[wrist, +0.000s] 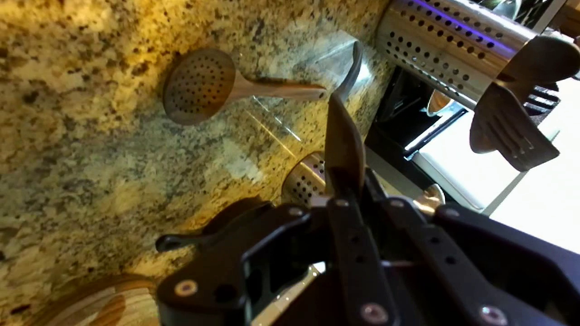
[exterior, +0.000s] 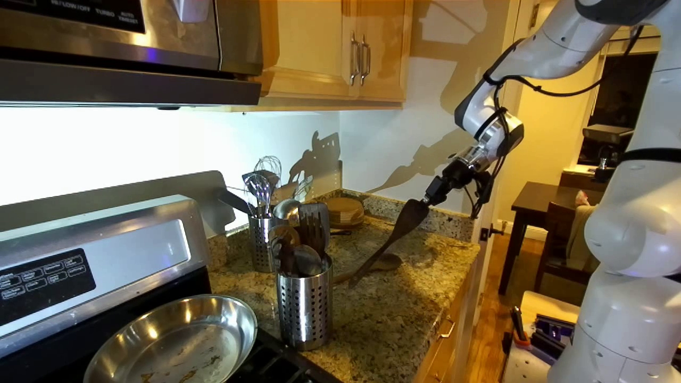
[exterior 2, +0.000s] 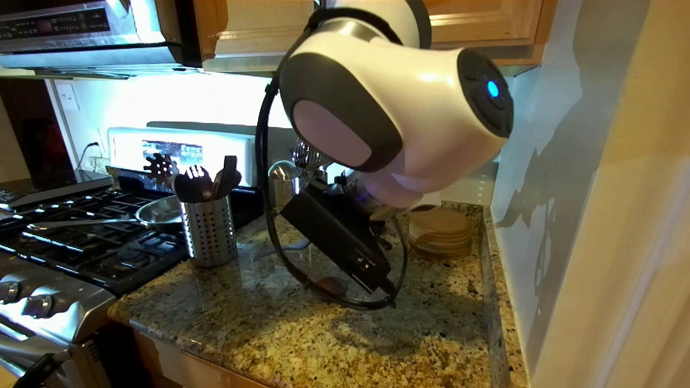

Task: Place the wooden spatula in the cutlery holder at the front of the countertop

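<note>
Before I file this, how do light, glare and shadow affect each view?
In both exterior views, the wall above the stove glares white; in an exterior view, the spatula casts a shadow on the side wall; in the wrist view, violet glare streaks the cutlery holder.

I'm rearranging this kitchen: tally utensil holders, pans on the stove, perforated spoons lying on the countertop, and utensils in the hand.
Perforated steel utensil holders: 2
Steel frying pan: 1
Perforated spoon: 1
Wooden spatula in hand: 1
Total: 5
</note>
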`<action>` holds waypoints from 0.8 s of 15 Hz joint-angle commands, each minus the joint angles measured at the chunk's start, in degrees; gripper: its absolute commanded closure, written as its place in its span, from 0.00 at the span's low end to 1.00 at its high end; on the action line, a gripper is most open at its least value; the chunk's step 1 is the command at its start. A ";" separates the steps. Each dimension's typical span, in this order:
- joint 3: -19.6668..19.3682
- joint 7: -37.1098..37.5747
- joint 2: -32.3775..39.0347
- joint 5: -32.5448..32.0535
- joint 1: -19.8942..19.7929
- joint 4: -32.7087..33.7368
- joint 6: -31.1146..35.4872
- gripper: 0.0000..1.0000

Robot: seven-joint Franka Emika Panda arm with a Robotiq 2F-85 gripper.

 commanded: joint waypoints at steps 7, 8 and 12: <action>3.35 8.38 -10.43 -5.78 3.42 -3.09 18.44 0.92; 4.10 9.82 -11.16 -7.38 3.92 -3.33 21.46 0.92; 6.60 16.55 -14.06 -15.09 6.27 -3.18 30.31 0.92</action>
